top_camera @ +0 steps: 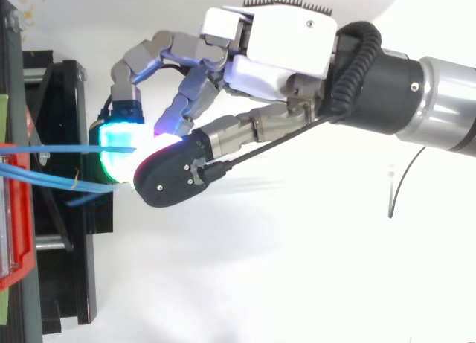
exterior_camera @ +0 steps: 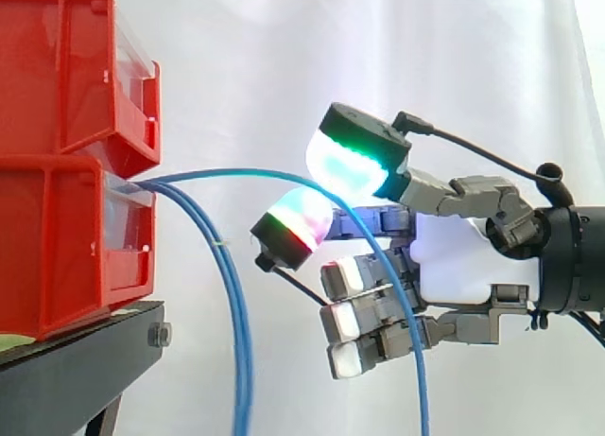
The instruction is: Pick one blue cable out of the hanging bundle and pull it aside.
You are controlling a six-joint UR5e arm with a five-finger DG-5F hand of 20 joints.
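One blue cable (exterior_camera: pixel 217 173) leaves the gap between the red bins (exterior_camera: pixel 57 247), arches rightward clear of the hanging bundle (exterior_camera: pixel 236 341), and drops in front of the robot hand (exterior_camera: pixel 463 256). Just past the crest it runs between two glowing fingertips (exterior_camera: pixel 354 157). Those pads still stand apart with it between them, so the robot hand is judged not yet closed in a pinch on this single cable, with the remaining fingers bent below the pads. The bundle hangs apart from the robot hand, near the black stand (exterior_camera: pixel 76 370).

Step in hand: the cable is selected and the pull aside has yet to start. The next move calls for closing the pads on it, then drawing away from the bins with the pinch firm. The risk is the cable slipping through the pads.
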